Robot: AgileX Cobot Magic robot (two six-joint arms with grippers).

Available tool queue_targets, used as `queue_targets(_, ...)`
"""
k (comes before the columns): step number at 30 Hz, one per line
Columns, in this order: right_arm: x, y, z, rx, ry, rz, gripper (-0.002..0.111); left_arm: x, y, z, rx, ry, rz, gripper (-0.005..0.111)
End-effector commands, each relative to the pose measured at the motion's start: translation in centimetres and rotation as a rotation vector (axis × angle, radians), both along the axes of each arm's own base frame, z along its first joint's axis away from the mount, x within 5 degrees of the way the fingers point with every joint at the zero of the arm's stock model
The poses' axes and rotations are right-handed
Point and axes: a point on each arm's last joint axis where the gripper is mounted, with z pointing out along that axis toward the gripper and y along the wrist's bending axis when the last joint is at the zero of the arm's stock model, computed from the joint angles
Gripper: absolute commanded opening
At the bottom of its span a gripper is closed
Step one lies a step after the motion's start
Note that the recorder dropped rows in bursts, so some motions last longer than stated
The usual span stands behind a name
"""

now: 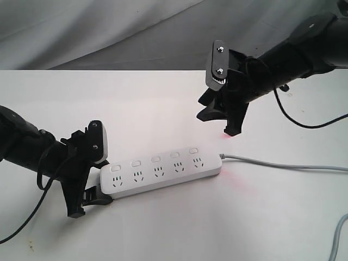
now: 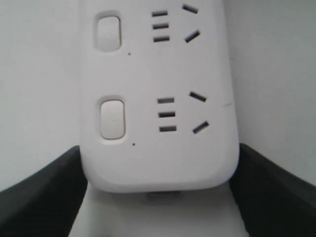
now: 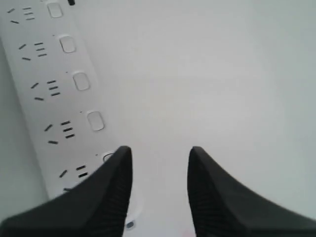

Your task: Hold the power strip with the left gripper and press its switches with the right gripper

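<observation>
The white power strip (image 1: 160,173) lies on the table, its grey cord (image 1: 283,165) running off to the right. Five small switches (image 1: 155,159) sit in a row above the sockets. My left gripper (image 1: 101,182) is shut on the strip's cord-free end. In the left wrist view the strip (image 2: 158,64) sits between both black fingers (image 2: 44,192), which touch its sides, and a switch (image 2: 112,118) lies close by. My right gripper (image 1: 216,124) hangs open above the table behind the cord end, touching nothing. In the right wrist view the right gripper (image 3: 159,150) holds nothing, and the strip (image 3: 44,89) runs beside one finger.
The white table (image 1: 163,103) ends at a grey draped backdrop (image 1: 109,27). Faint red light marks the table below the right gripper. A second stretch of grey cable (image 1: 340,234) curls at the right edge.
</observation>
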Motion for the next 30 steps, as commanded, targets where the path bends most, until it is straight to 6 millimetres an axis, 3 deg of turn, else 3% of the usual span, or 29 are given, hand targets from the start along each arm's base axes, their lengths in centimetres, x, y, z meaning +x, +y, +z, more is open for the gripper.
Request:
queue_targets(1, -3.0, -0.5, 1.5, -0.006, -0.013, -0.009, 0.02, 0.1, 0.0, -0.1, 0.027, -0.016, -0.022, 0.057)
queue_targets(6, -6.9, -1.0, 2.9, 0.023, -0.04, -0.066, 0.0, 0.1, 0.0, -0.1, 0.027, -0.016, -0.022, 0.057)
queue_targets(11, -12.1, -1.6, 4.6, 0.06, -0.052, -0.103, 0.0, 0.1, 0.0, -0.1, 0.027, -0.016, -0.022, 0.057)
queue_targets(17, -19.9, -2.2, 6.3, 0.151, -0.15, -0.135, 0.0, 0.1, 0.0, -0.1, 0.027, -0.016, -0.022, 0.057)
queue_targets(23, -27.0, -3.0, 5.7, 0.188, -0.281, -0.129, 0.0, 0.1, 0.0, -0.1, 0.027, -0.016, -0.022, 0.057)
queue_targets(27, -28.7, -3.3, 5.9, 0.199, -0.354, -0.122, 0.0, 0.1, 0.0, -0.1, 0.027, -0.016, -0.022, 0.057)
queue_targets(30, -28.8, -3.3, 6.0, 0.2, -0.361, -0.123, 0.0, 0.1, 0.0, -0.1, 0.027, -0.016, -0.022, 0.057)
